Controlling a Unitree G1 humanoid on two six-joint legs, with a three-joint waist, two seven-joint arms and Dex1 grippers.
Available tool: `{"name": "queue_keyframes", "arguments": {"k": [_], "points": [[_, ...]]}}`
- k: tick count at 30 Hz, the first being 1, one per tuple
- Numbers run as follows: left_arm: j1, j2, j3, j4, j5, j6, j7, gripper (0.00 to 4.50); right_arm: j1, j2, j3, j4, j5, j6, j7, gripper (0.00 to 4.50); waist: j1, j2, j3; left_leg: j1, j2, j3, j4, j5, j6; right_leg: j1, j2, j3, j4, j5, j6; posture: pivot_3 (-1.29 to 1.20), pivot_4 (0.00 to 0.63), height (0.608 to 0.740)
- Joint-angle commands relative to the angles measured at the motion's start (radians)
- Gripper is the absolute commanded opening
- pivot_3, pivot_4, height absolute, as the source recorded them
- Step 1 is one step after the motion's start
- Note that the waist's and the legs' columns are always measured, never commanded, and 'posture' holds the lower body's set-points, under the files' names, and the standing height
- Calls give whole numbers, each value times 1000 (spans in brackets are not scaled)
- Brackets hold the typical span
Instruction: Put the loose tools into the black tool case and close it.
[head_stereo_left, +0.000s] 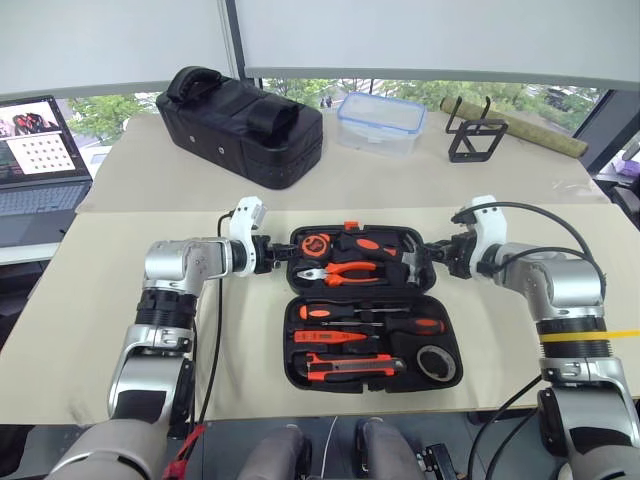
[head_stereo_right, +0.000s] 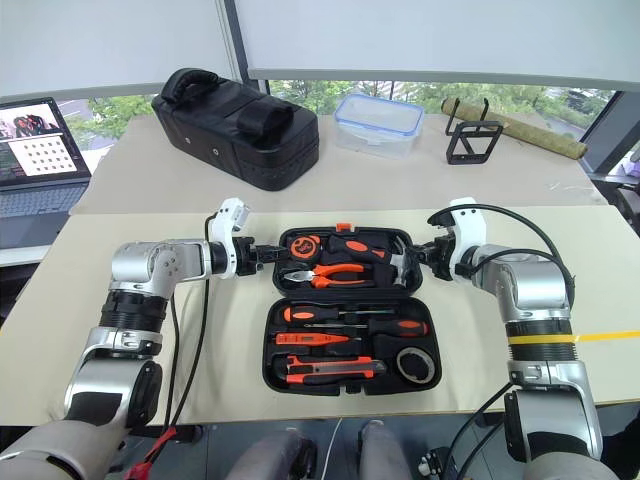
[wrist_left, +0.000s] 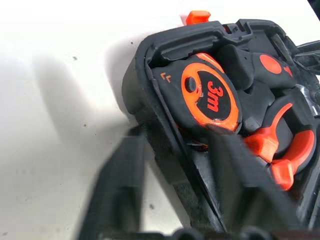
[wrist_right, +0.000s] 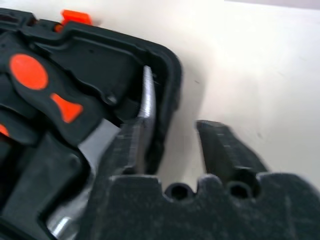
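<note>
The black tool case (head_stereo_left: 365, 305) lies open in the middle of the desk (head_stereo_left: 90, 330), its two halves running away from the robot, hinge line crosswise, the two screwdrivers (head_stereo_left: 370, 318), knife (head_stereo_left: 352, 366) and tape roll (head_stereo_left: 437, 361) already seated in the near half. It looks stiff and fairly heavy with its load, so the far half is best taken by both side edges and folded toward the robot. The left gripper (head_stereo_left: 275, 252) and right gripper (head_stereo_left: 432, 253) sit there now, jaws straddling the rim, closing but not yet clamped on it.
</note>
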Motion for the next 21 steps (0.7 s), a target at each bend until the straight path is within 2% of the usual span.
{"name": "queue_keyframes", "arguments": {"k": [1,2,8,17,21], "points": [[31,-1,-10,-32,-9,19,-1,241,5,2,-24,-54,12,18,-6,87,0,0,0,0,0,0,0,0,0,0,0,0,0,0,0,0,150,722],[34,-2,-10,-37,-11,22,-1,13,5,3,-25,-59,14,21,-8,0,-1,0,0,1,0,0,0,0,0,0,0,0,0,0,0,0,150,722],[45,-14,-7,-89,-30,19,-9,4,-30,17,-45,-96,32,25,-21,0,-2,0,0,1,0,0,0,0,0,0,0,1,0,0,0,0,150,722],[-93,-74,62,-31,3,-296,6,4,-189,85,-97,-26,4,-153,-87,0,-4,0,0,-2,0,1,0,1,-2,-3,0,0,-1,0,0,0,150,722],[-126,-84,66,-7,25,-434,-21,4,-192,97,-108,-18,-20,-255,-87,0,-5,0,0,-5,0,0,0,1,-1,-6,0,0,2,0,0,0,150,722]]}}
